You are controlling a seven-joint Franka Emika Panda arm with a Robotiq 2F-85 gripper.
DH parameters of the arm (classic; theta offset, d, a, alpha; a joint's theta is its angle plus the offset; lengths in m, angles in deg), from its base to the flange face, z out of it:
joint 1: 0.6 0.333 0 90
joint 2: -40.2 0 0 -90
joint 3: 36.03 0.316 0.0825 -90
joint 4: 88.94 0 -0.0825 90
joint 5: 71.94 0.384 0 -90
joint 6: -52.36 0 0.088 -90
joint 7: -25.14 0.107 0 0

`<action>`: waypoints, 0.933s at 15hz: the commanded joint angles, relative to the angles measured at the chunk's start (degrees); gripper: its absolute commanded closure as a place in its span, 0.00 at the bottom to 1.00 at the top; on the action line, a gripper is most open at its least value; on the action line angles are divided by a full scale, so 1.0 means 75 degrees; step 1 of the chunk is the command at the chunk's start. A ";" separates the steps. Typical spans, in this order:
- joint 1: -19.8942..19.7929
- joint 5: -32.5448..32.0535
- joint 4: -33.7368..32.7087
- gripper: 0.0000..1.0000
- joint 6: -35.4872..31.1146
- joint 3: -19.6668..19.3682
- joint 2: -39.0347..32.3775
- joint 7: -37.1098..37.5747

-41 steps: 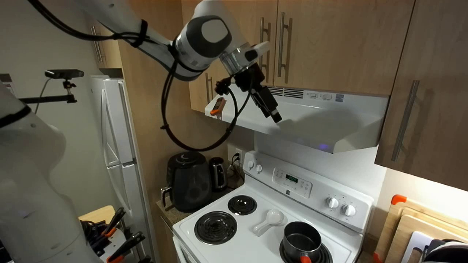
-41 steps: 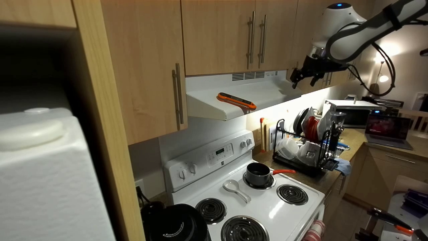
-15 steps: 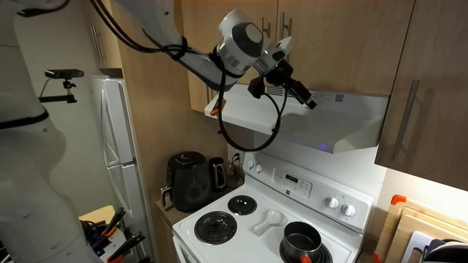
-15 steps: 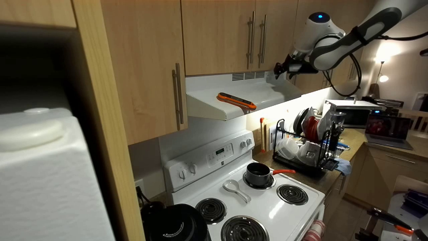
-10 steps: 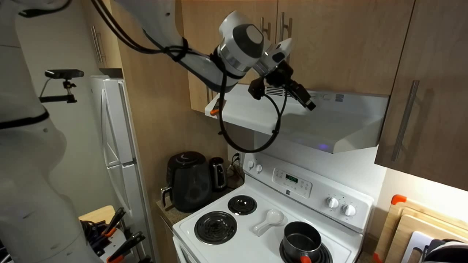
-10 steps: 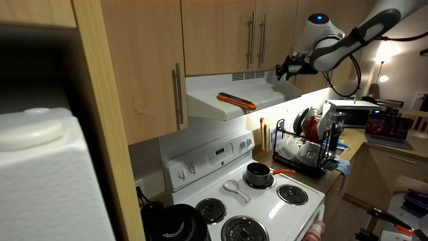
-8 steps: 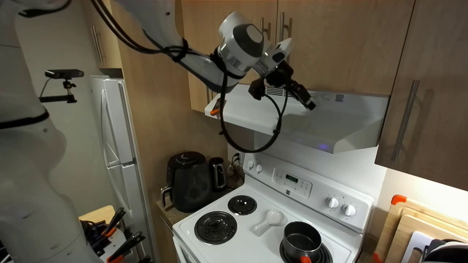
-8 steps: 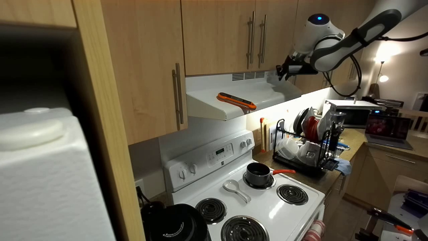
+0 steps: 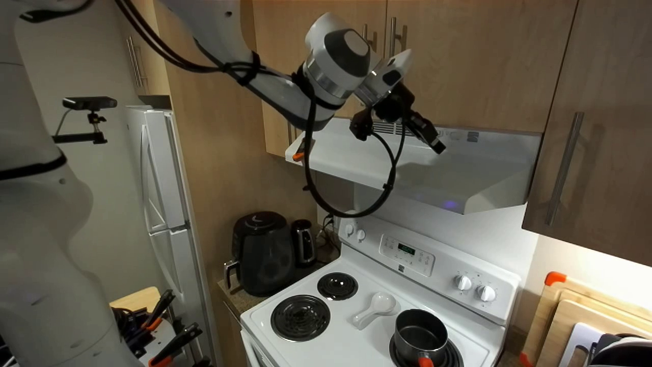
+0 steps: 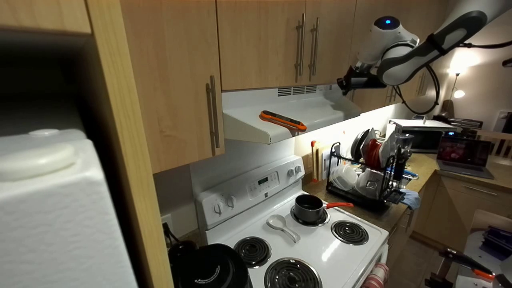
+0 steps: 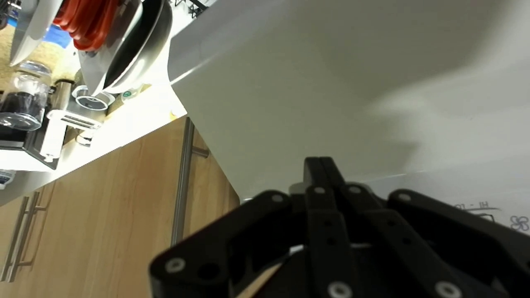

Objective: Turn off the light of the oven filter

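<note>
In both exterior views, a white, wedge-shaped range hood (image 9: 351, 158) sits beneath light wooden cabinets (image 9: 473, 66) and above a white stove (image 9: 356, 351). Bright light falls on the wall (image 9: 484, 234) below the hood.

The robot's black hand (image 11: 320, 161) is tilted downward at the hood's upper front, near its vents (image 10: 297, 91). In the wrist view its two fingers (image 11: 313, 178) lie side by side, tips together; whether they touch the hood cannot be told. That close view alone shows a clear fan symbol (image 11: 519, 222), printed on the hood to the right of the fingers.

In an exterior view, an orange-and-black device (image 10: 283, 121) is seen at full length on the hood's slope; in an exterior view, a looped cable (image 9: 351, 215) crosses in front of it. A purple spot (image 9: 451, 204) near the hood's lower edge shows in an exterior view only.

A dark pot (image 10: 308, 208) stands toward the back of the stove, its whole red handle (image 10: 339, 205) visible in an exterior view; in an exterior view, the frame cuts that handle (image 9: 426, 362) off.

Red dishes (image 11: 89, 25) appear in the wrist view and in an exterior view, where a black rack (image 10: 362, 202) holds them on the surface (image 10: 428, 162). A laptop (image 10: 466, 154) farther along the surface shows in an exterior view only.
</note>
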 commanded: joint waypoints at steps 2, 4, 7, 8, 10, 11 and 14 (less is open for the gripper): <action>-0.0020 -0.0302 0.0507 1.00 -0.0230 -0.0028 0.0419 0.0297; -0.0007 -0.0294 0.0602 1.00 -0.0234 -0.0021 0.0493 0.0283; -0.0001 -0.0265 0.0725 1.00 -0.0245 -0.0009 0.0605 0.0250; -0.0001 -0.0279 0.0760 1.00 -0.0260 -0.0004 0.0642 0.0256; 0.0000 -0.0314 0.0829 1.00 -0.0294 0.0009 0.0719 0.0278; -0.0002 -0.0350 0.0857 1.00 -0.0317 0.0016 0.0756 0.0304; -0.0023 -0.0673 0.0874 1.00 -0.0416 0.0043 0.0830 0.0461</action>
